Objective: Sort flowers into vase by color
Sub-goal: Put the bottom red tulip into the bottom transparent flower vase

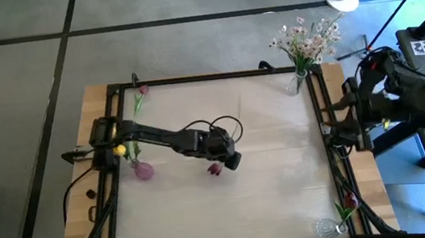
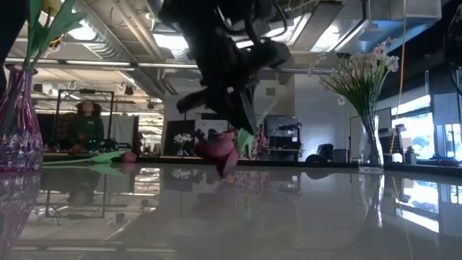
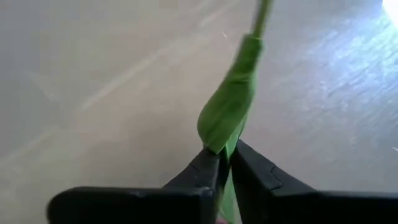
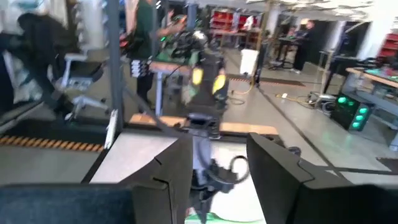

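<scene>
My left gripper [image 1: 230, 160] is over the middle of the table, shut on a dark red tulip [image 1: 215, 169]; its bloom [image 2: 220, 150] hangs low over the tabletop. A purple vase [image 1: 143, 170] near the left edge holds a yellow tulip [image 1: 121, 150]. Another tulip [image 1: 140, 97] lies flat near the far left corner. White-pink sprays [image 1: 306, 38] stand in a clear vase [image 2: 370, 144] at the far right corner. A second clear vase [image 1: 327, 227] at the near right corner holds a dark red tulip [image 1: 350, 200]. My right gripper [image 4: 217, 171] is moving, part open, at the right edge. My left gripper pinches the dark red tulip by its green leaf and stem [image 3: 222, 140] between the two fingers [image 3: 205, 171], close to the bloom. The fingers slant down from above. The bloom hangs below them; I cannot tell whether it touches the table. The rest of the stem [image 3: 260, 18] runs on past the fingertips.
A black frame [image 1: 215, 75] borders the table. Bare tabletop lies between the left gripper and the two right-hand vases. Beyond the table there are desks, equipment and a person [image 2: 85, 123] in the room.
</scene>
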`<act>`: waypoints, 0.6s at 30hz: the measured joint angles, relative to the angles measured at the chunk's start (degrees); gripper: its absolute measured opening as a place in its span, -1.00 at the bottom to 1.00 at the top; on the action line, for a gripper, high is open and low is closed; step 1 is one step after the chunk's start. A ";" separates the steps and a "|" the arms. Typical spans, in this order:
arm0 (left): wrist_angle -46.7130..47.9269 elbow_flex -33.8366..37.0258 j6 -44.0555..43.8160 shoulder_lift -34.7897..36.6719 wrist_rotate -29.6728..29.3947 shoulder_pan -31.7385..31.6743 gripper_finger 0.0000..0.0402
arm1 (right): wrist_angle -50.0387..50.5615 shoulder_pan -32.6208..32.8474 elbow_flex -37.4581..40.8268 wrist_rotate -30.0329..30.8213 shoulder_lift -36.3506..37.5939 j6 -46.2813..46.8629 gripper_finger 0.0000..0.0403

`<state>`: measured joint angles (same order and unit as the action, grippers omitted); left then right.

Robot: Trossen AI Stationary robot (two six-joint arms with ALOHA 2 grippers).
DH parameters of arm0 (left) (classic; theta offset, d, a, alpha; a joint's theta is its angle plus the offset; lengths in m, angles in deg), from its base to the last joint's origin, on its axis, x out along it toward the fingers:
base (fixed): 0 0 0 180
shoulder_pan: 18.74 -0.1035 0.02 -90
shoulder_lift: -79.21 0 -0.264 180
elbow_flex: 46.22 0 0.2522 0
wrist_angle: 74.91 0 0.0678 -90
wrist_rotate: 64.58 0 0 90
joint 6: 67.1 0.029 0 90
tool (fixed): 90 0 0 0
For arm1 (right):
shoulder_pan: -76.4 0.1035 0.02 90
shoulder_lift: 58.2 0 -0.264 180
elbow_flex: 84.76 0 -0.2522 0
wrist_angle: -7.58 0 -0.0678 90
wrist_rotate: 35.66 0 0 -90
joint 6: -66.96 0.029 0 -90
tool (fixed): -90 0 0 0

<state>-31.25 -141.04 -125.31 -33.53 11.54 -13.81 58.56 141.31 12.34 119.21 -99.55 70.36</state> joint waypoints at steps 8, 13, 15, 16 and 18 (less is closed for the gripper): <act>1.86 0.00 -5.60 -2.31 4.32 -1.98 -0.50 | 9.69 -17.37 0.00 -25.23 -8.23 12.99 -0.25; 7.27 0.04 -3.84 3.05 3.04 -1.42 -0.33 | 10.34 -31.62 0.07 -43.52 -16.25 10.07 -0.25; 7.47 -0.02 -1.31 6.09 2.00 -0.33 -0.27 | 8.73 -36.97 0.02 -49.89 -18.99 7.52 -0.25; 7.79 -0.02 -0.48 7.46 1.53 0.16 -0.24 | 8.18 -39.44 0.02 -53.07 -20.39 6.33 -0.25; 10.38 -0.02 0.40 10.27 -1.00 1.45 -0.19 | 7.89 -43.92 0.02 -58.53 -23.88 4.02 -0.23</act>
<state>-20.87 -141.06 -124.92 -23.26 10.54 -12.36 66.46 97.39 12.36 60.68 -123.44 74.38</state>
